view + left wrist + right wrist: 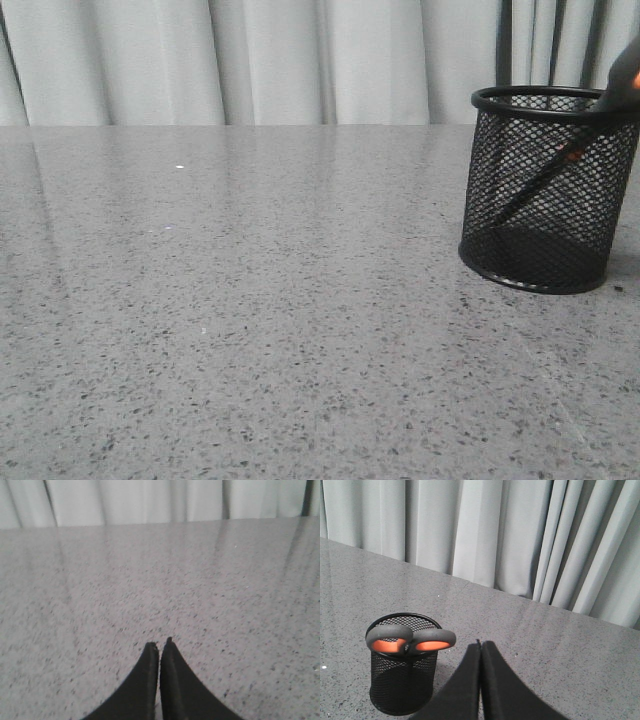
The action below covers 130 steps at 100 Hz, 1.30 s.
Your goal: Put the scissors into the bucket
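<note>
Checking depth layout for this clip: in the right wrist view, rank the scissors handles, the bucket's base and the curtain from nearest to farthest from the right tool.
1. Scissors: handle loops over the bucket rim, just beside the right tool.
2. Bucket base: lower, on the table, marginally farther; close to call.
3. Curtain: beyond the table's far edge, plainly farthest.

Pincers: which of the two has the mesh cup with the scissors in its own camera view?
The right pincer: its wrist view shows the black mesh cup holding the scissors. The left pincer sees only bare table.
</note>
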Tool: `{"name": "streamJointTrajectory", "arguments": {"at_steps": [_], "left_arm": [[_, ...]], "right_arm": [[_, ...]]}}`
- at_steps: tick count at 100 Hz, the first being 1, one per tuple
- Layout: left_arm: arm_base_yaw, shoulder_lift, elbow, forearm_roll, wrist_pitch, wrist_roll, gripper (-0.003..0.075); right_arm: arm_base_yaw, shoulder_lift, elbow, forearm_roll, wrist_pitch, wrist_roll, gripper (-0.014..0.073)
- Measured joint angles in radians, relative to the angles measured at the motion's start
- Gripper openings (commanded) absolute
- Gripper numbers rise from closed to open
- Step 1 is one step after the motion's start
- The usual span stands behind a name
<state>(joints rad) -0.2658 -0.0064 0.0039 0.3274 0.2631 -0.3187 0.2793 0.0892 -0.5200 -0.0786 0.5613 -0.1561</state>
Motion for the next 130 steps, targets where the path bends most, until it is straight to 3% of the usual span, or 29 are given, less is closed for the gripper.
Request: {"name": "streamJointTrajectory", "arguments": {"at_steps": [30, 106, 119, 130], "left_arm": [[0.067, 0.000, 0.000, -0.194, 0.083, 0.000, -0.0020], [0.068, 0.000, -0.002, -0.209, 0.083, 0.000, -0.0020], [0.068, 0.000, -0.002, -0.209, 0.083, 0.000, -0.0020], [0.068, 0.000, -0.002, -0.210, 0.083, 0.000, -0.0020]], "right_arm": [[0.000, 0.000, 0.001, 0.000, 0.000, 0.000, -0.0050], [0.000, 0.000, 0.001, 0.000, 0.000, 0.000, -0.0050], [-0.041, 0.000, 0.034, -0.029, -0.019, 0.013, -0.0050], [-0.138, -0.004, 0.144, -0.038, -0.163, 0.072, -0.0050]]}}
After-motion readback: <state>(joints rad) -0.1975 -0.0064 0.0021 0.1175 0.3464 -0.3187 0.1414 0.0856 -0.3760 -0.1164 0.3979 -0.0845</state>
